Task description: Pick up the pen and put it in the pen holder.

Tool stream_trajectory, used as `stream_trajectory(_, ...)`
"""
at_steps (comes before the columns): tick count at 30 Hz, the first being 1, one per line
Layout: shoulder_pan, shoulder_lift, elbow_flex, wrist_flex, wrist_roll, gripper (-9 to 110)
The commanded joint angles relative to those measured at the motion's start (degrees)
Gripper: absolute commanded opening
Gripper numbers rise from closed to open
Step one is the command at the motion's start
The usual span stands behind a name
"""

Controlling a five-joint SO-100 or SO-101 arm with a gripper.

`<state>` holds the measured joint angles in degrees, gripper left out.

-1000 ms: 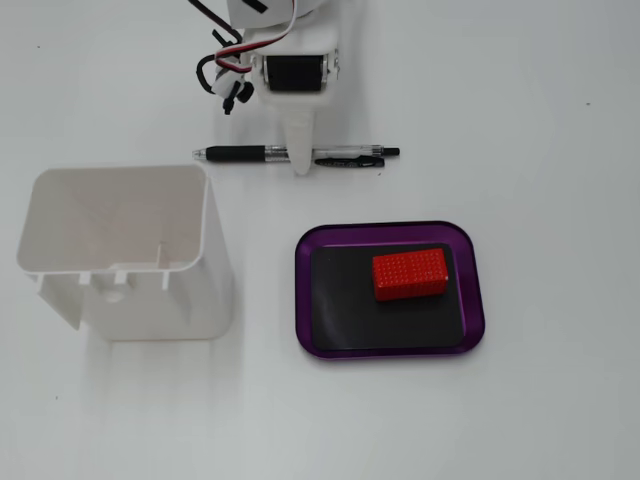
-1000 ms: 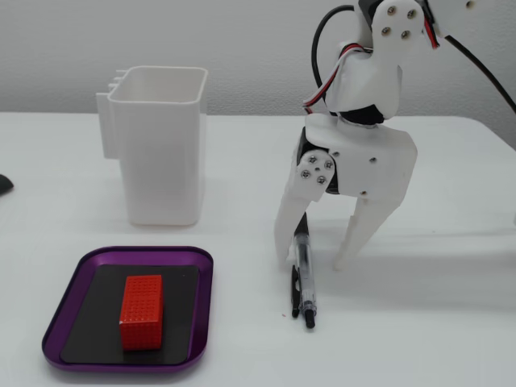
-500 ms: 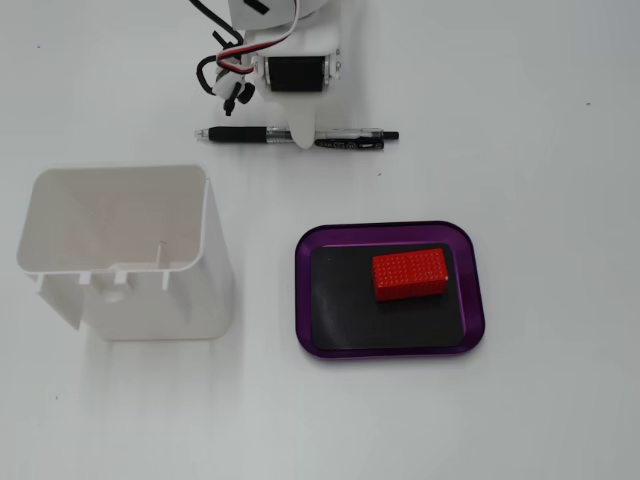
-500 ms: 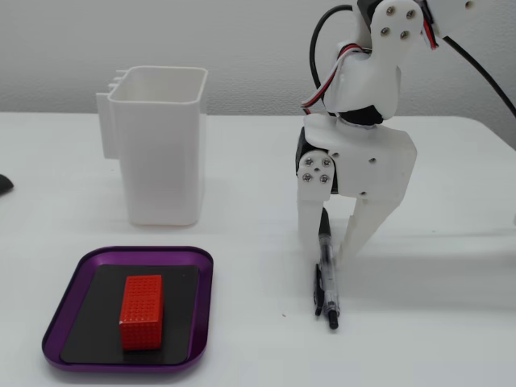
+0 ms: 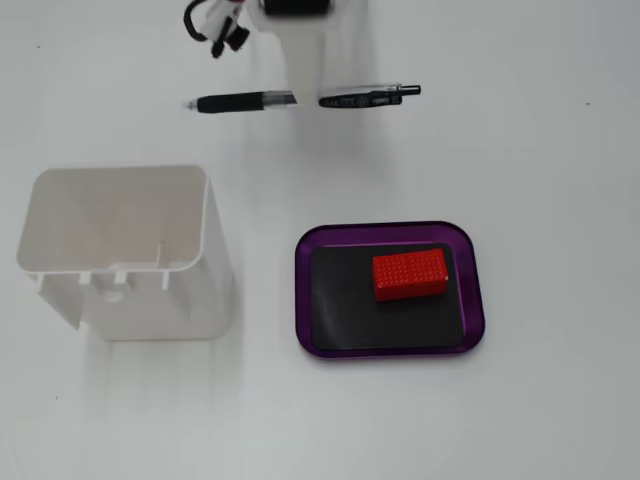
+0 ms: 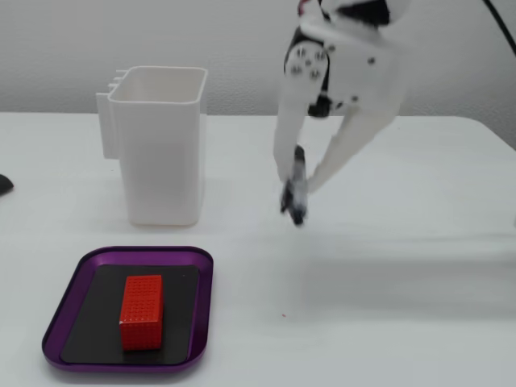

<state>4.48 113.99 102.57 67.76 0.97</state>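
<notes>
The black and clear pen (image 5: 245, 101) lies crosswise near the far edge of the table. My gripper (image 5: 305, 92) comes down over its middle, and a white finger hides that part. In the other fixed view the pen (image 6: 293, 200) points toward the camera, blurred, between the two white fingers (image 6: 284, 153). The gripper (image 6: 299, 185) looks shut on the pen, at or just above the table top. The white pen holder (image 5: 150, 300) stands upright and open-topped to the left of the pen and nearer the camera. It also shows in the other fixed view (image 6: 161, 153), left of the gripper.
A purple tray (image 5: 390, 229) holds a red block (image 5: 410, 274), right of the holder. In the other fixed view the tray (image 6: 129, 251) and block (image 6: 142, 310) sit in front of the holder. A small dark object (image 6: 4, 184) shows at the left edge.
</notes>
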Motion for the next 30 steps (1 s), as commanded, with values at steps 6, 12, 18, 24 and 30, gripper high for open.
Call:
stream_trajectory(6, 5.89, 8.0, -18.19, -4.66, 16.87, -1)
stream_trajectory(12, 7.12, 4.66, -20.57, -16.88, 23.29, -1)
stream_trajectory(18, 7.12, -9.49, -29.44, -17.84, 27.77, -1)
stream_trajectory(24, 7.12, -23.82, -38.94, -17.75, 31.11, -1)
stream_trajectory(30, 7.38, -31.29, -41.31, -18.37, 33.22, -1)
